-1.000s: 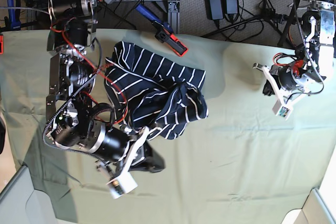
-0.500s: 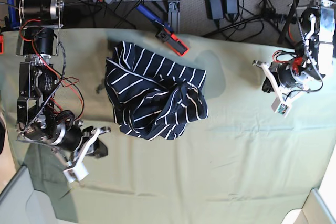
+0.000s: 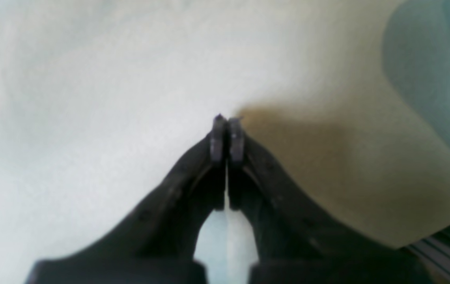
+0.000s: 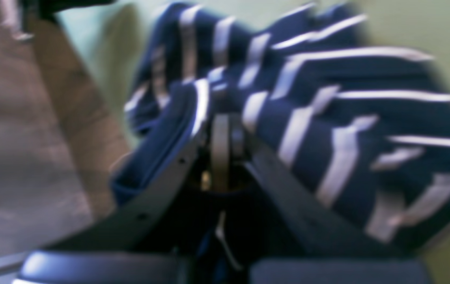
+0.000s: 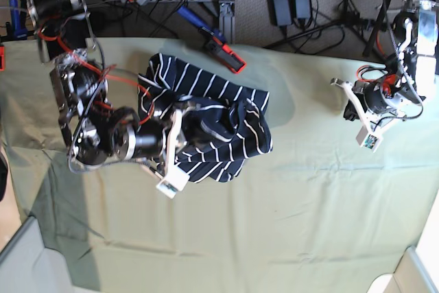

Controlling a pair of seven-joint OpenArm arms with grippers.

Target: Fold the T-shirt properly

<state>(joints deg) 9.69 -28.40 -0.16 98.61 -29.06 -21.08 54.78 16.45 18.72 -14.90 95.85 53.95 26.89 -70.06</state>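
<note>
From my screen the T-shirt (image 5: 206, 128) reads as soft, matt knit cloth, dark navy with thin white stripes, rumpled into loose folds. The bench (image 5: 288, 224) is draped in a pale green cloth, matt and lightly creased. I see the left claw (image 3: 226, 132) as dull black plastic with a faintly grainy finish. The right claw (image 4: 225, 138) looks the same matt black, with a duller grey pad. The arms show bare metal and glossy black housings.

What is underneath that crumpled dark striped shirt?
The dark navy T-shirt with thin white stripes lies bunched on the pale green cloth, which shows all around it. Whatever sits under the cloth or inside the shirt's folds is covered.
</note>
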